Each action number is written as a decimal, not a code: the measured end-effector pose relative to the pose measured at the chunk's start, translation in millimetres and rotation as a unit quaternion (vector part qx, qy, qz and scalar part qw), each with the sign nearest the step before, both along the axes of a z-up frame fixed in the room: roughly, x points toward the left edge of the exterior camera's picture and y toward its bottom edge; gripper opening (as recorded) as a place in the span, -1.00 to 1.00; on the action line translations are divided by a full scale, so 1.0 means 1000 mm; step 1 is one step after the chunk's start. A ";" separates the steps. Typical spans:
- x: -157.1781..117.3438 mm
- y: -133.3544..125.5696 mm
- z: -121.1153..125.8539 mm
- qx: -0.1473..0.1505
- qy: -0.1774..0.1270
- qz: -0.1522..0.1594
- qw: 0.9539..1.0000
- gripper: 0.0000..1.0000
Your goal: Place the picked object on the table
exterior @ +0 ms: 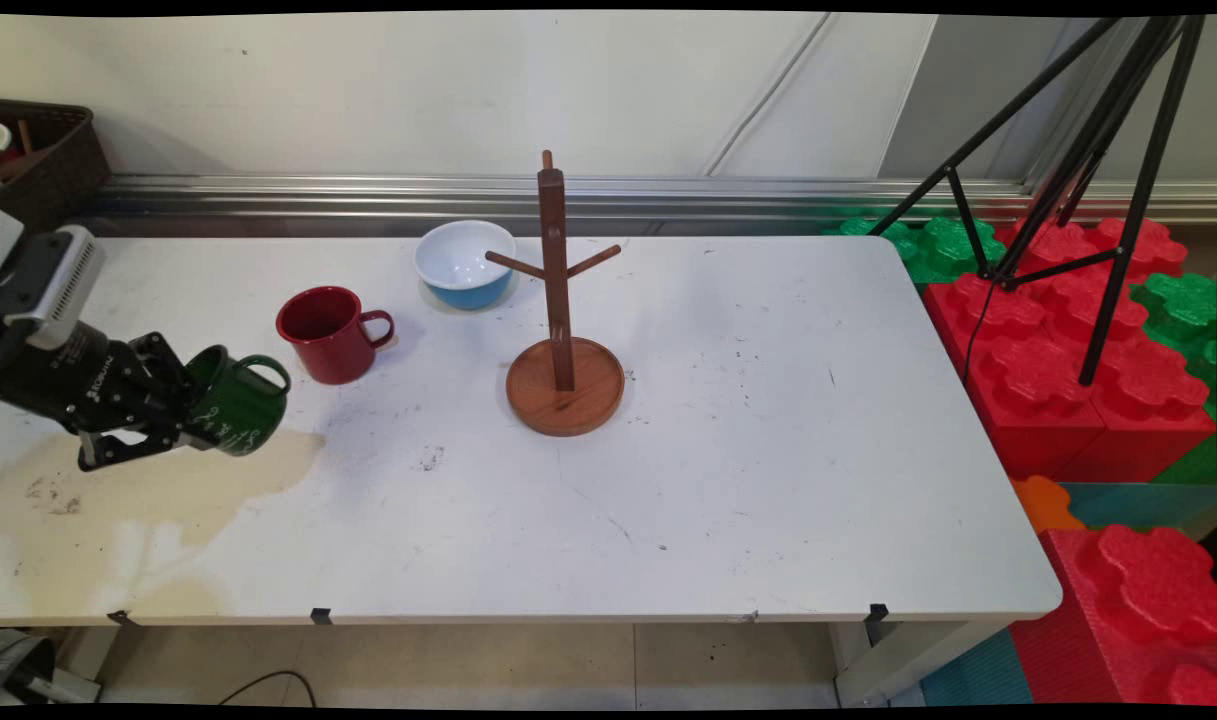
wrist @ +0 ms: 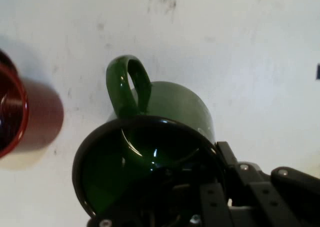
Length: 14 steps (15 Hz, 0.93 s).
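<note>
a: gripper [exterior: 183, 415] first. what is it doing?

b: it pinches the green mug [exterior: 236, 400] by the rim. one finger goes inside the mug and one stays outside.

a: where is the mug?

b: at the left side of the white table [exterior: 728, 470], tipped on its side. i cannot tell if it touches the table. its mouth points back at the hand and its bottom points away to the right. the handle is on top, toward the red mug [exterior: 330, 333].

a: what is close by?

b: the red mug stands upright just beside it, a bit farther back. the wooden mug tree [exterior: 564, 340] is well apart to the right, with a blue and white bowl [exterior: 465, 263] behind it. a tan shadow [exterior: 148, 500] lies on the table under the mug.
</note>
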State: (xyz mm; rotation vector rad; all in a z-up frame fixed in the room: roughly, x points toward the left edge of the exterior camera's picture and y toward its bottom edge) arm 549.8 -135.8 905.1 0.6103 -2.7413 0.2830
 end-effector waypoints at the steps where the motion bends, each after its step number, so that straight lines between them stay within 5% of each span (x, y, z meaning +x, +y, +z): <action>1: 0.001 0.000 -0.004 0.003 -0.009 0.006 1.000 -1.00; 14: -0.036 -0.022 -0.039 0.017 -0.046 0.045 0.998 -1.00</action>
